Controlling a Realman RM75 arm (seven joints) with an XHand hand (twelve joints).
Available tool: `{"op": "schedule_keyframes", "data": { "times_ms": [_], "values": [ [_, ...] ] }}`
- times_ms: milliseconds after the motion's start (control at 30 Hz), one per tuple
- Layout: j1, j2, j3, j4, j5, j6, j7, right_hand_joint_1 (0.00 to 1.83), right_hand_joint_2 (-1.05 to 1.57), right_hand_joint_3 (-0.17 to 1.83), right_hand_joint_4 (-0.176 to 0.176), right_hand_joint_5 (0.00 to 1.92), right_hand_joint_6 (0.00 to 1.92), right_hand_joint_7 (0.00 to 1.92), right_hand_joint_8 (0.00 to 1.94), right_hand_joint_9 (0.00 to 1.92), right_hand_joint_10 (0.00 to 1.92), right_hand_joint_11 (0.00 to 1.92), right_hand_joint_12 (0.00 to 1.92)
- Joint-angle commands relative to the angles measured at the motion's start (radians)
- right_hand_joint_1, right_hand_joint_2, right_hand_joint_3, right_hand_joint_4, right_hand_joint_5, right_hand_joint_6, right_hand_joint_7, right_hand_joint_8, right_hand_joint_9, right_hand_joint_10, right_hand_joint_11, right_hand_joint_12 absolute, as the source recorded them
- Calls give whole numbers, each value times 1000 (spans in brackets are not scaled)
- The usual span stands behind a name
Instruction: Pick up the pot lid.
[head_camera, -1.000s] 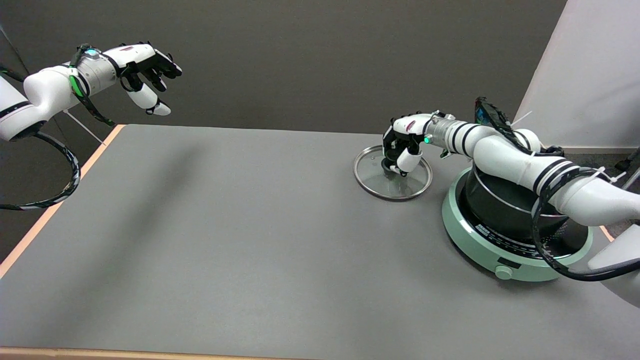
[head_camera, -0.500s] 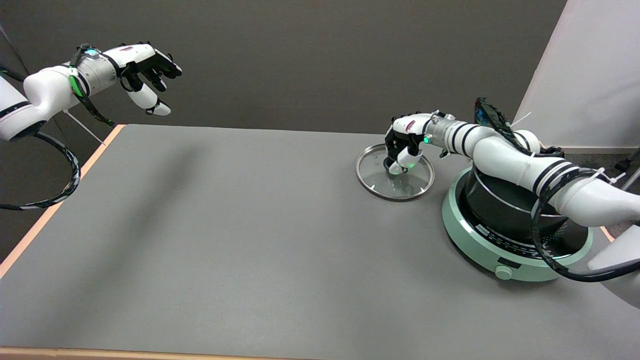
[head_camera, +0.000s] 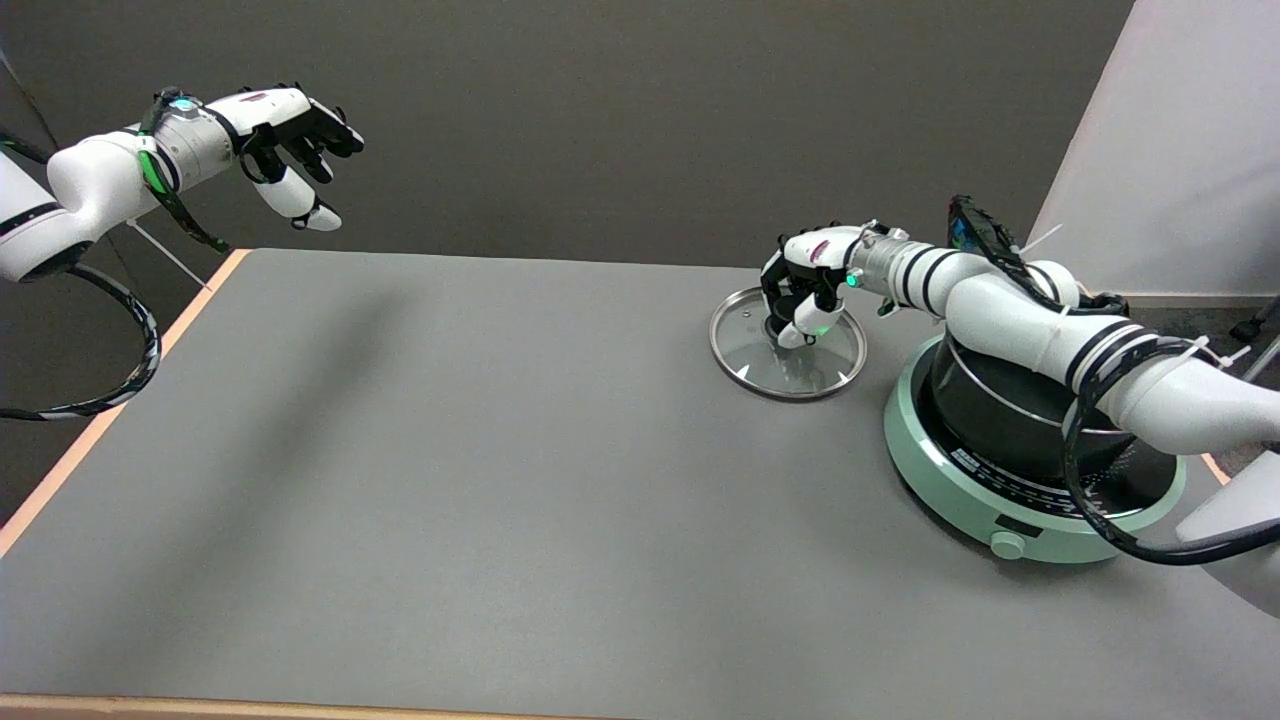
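Right hand grips the pot lid (by its knob).

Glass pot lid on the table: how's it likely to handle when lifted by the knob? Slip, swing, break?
The pot lid looks like clear glass with a metal rim, so probably rigid, fairly heavy for its size, and breakable if dropped. The right hand is closed around the small central knob, a single grip point, so the disc may tilt or swing on lifting. Lying flat on the table, it would likely slide, not roll.

Right hand on the glass lid

The right hand curls over the pot lid, seemingly gripping its knob; the lid lies on the grey table, just beside a green cooker carrying a black pot.
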Motion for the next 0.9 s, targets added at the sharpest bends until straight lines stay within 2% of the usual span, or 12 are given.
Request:
{"op": "schedule_keyframes", "data": {
  "times_ms": [33, 133, 167, 333, 400, 500, 800, 900],
  "values": [
    [-8, 3, 0, 23, 7, 2, 0, 1347, 971, 408, 176, 678, 1241, 859, 1284, 778, 1126, 492, 1389],
    [-9, 4, 1, 28, 19, 2, 0, 1344, 977, 412, 176, 651, 1276, 846, 1307, 759, 1181, 466, 1463],
    [-9, 4, 2, 31, 22, 2, 0, 1334, 1012, 396, 176, 662, 1239, 797, 1381, 769, 1158, 480, 1444],
    [-9, 4, 6, 43, 25, 2, -2, 1327, 1030, 387, 176, 646, 1230, 774, 1414, 751, 1203, 443, 1506],
    [-9, 4, 7, 46, 26, 2, -2, 1339, 993, 412, 176, 612, 1281, 818, 1349, 726, 1285, 401, 1586],
    [-9, 4, 7, 47, 29, 2, -2, 1336, 1000, 416, 176, 592, 1282, 804, 1373, 708, 1329, 367, 1617],
    [-21, 8, 8, 63, 48, 10, -3, 1335, 979, 465, 176, 593, 1236, 802, 1394, 711, 1405, 335, 1646],
    [-25, 8, 8, 68, 48, 11, -3, 1336, 978, 471, 164, 590, 1221, 799, 1399, 713, 1423, 332, 1663]
  ]
}}
